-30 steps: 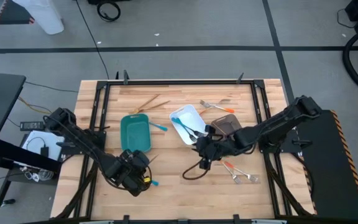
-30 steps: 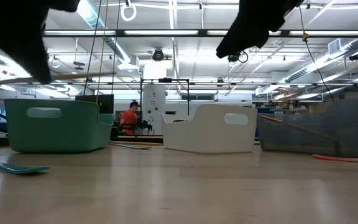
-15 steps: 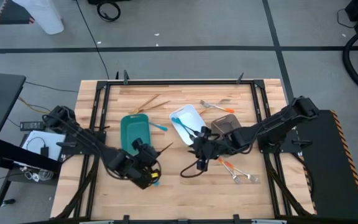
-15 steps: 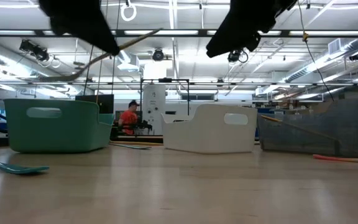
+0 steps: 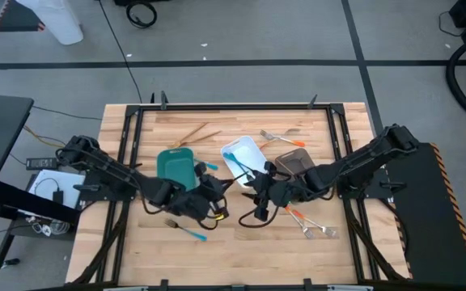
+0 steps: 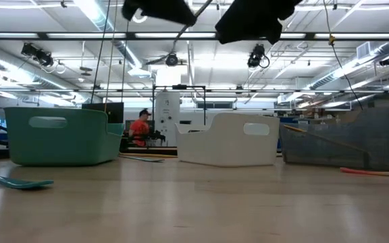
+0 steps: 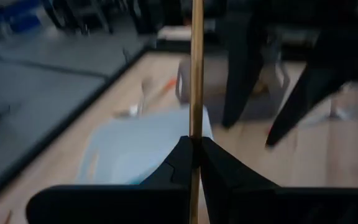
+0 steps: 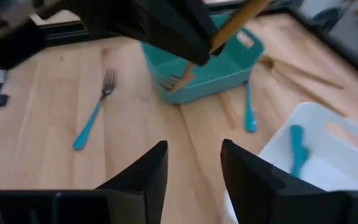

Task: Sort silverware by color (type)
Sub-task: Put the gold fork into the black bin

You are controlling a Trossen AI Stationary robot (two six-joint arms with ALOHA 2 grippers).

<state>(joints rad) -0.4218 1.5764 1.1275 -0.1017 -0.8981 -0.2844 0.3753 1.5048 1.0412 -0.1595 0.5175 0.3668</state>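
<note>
High view: the left gripper (image 5: pixel 215 194) is seen mid-counter, just beside the teal tray (image 5: pixel 175 170) & near the white tray (image 5: pixel 243 160). A thin gold utensil (image 5: pixel 226 187) is carried in it, long axis running diagonally toward the white tray. The right gripper (image 5: pixel 259 191) is placed close opposite, at the near corner of the white tray, w/ the grey-brown tray (image 5: pixel 296 164) just behind its arm. Loose silverware: a blue fork (image 5: pixel 186 229) on the counter near the left gripper, a blue piece (image 5: pixel 208 166) between teal & white trays, gold pieces (image 5: pixel 194 133) far side, orange-handled pieces (image 5: pixel 308 223) on the right. The right arm is judged nearer the orange ones, the left nearer the blue fork.

Low view: both grippers are cut off at the top edge; fingers can't be judged here. A blue handle (image 6: pixel 15 181) is seen lying flat on the counter (image 6: pixel 194 209).

Left wrist view: the left fingers (image 7: pixel 185 163) are clamped on the gold shaft (image 7: pixel 196 68), which points straight ahead over the white tray (image 7: pixel 135 152). Which end is forward can't be told; the tip is cut off.

Right wrist view: the right fingers (image 8: pixel 149 171) are spread, nothing between them. The blue fork (image 8: pixel 94 115) lies ahead, handle slanted toward the camera. Some tines (image 8: pixel 168 81) are made out inside the teal tray (image 8: pixel 229 65); type unclear.
</note>
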